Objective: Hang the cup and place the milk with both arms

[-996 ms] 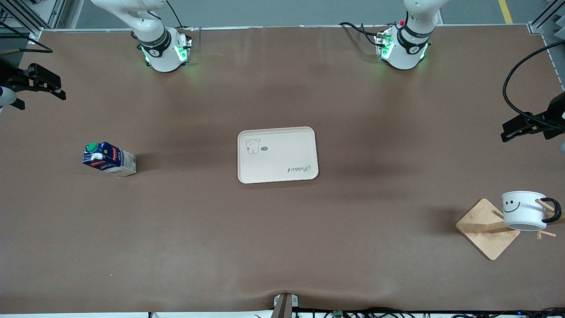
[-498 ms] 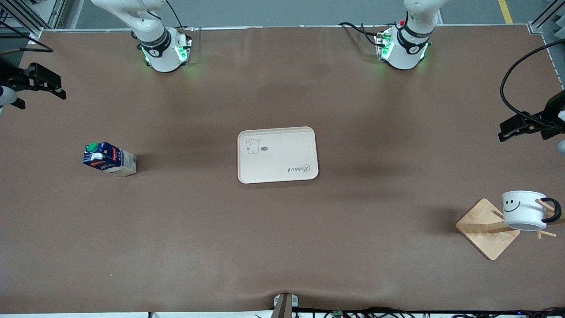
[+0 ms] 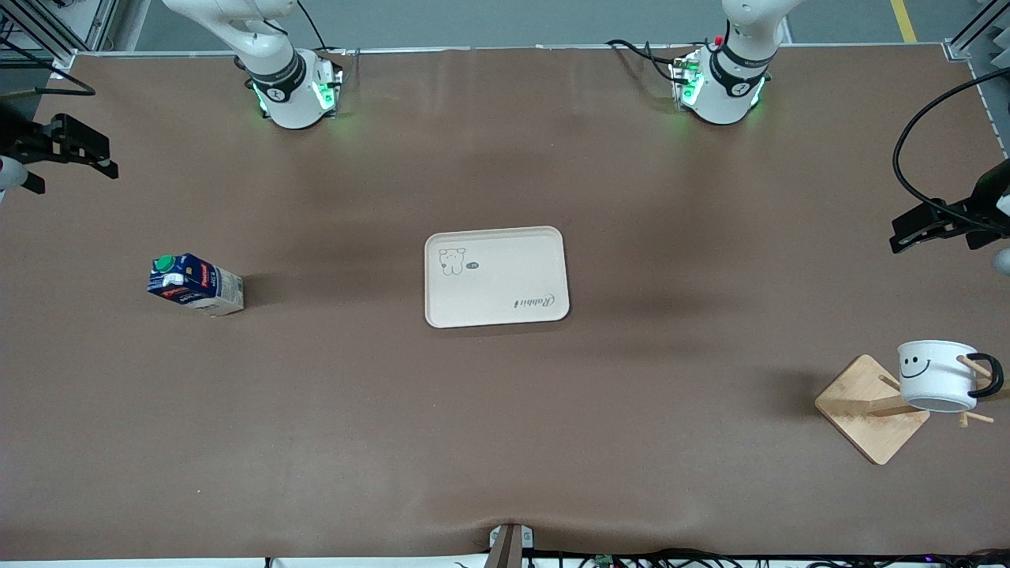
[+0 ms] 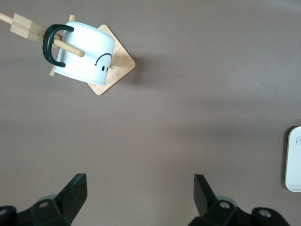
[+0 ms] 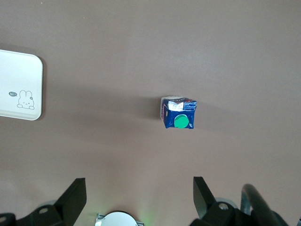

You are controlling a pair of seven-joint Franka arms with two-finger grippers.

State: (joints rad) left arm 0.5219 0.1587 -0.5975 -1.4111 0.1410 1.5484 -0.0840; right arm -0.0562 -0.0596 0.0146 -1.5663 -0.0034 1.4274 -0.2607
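The white cup (image 3: 937, 375) with a black handle and smiley face hangs by its handle on a peg of the wooden rack (image 3: 874, 409) at the left arm's end; it also shows in the left wrist view (image 4: 87, 52). The dark blue milk carton (image 3: 194, 284) with a green cap stands on the table at the right arm's end, also in the right wrist view (image 5: 178, 113). My left gripper (image 3: 919, 229) is open and empty, high over the table's edge near the rack. My right gripper (image 3: 79, 150) is open and empty, high over the table beside the milk.
A cream tray (image 3: 496, 276) with a rabbit drawing lies at the table's middle, seen in part in the left wrist view (image 4: 294, 160) and the right wrist view (image 5: 21, 84). The arm bases (image 3: 296, 87) stand along the table's top edge. A black cable (image 3: 915, 150) loops by the left gripper.
The left gripper has barely moved. The right gripper has barely moved. The cup, milk and tray are unchanged.
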